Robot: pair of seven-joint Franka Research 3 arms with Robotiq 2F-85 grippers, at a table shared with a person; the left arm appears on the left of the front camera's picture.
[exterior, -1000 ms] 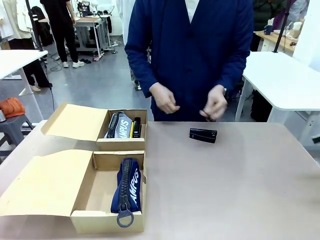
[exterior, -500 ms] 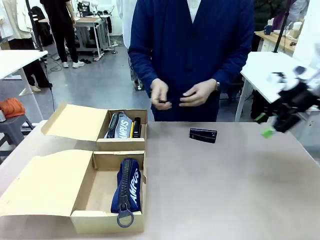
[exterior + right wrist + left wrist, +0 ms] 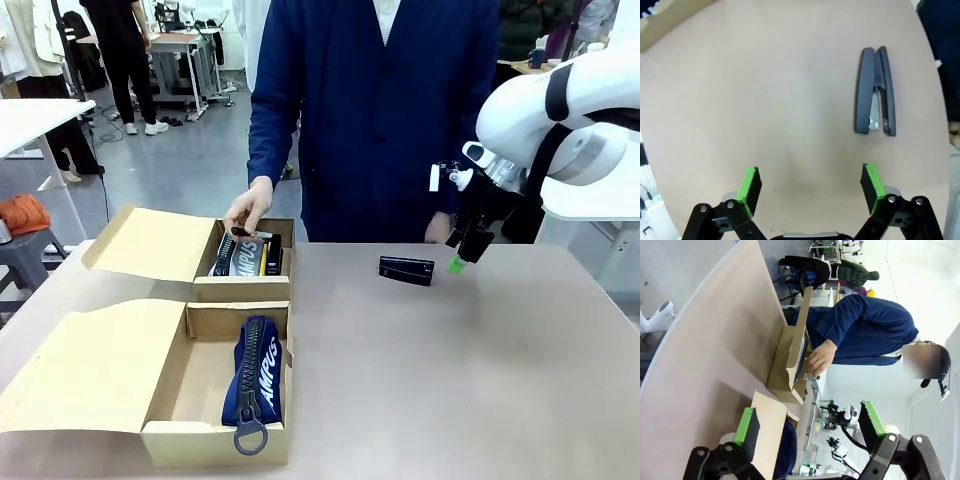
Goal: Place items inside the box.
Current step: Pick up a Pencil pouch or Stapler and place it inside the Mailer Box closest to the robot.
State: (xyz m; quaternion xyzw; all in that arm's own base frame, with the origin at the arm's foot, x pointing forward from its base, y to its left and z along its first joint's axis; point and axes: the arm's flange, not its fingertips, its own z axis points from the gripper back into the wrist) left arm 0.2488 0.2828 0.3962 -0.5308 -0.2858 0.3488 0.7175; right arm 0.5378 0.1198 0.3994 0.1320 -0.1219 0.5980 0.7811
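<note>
A black stapler point(image 3: 407, 270) lies flat on the tan table, right of the far box; it lies ahead of the fingers in the right wrist view, stapler point(image 3: 875, 92). My right gripper point(image 3: 462, 258) hangs just right of it, a little above the table, open and empty point(image 3: 810, 184). The near cardboard box point(image 3: 170, 440) holds a navy zip pouch point(image 3: 255, 372) with white lettering. The far box point(image 3: 243, 288) holds another pouch and small stationery. A person's hand point(image 3: 249, 212) holds a small dark item over the far box. My left gripper point(image 3: 809, 425) is open, with the near box point(image 3: 767, 432) beyond its fingers.
Both boxes have their lids folded open to the left point(image 3: 90, 365). The person in a dark blue jacket point(image 3: 375, 110) stands at the far edge. Bare tabletop point(image 3: 460, 380) spreads over the right half and front. White tables stand to either side in the background.
My right arm has swung in from the right edge to just beside the stapler. The person's hand has moved left to the far box; the other hand has dropped behind the table edge.
</note>
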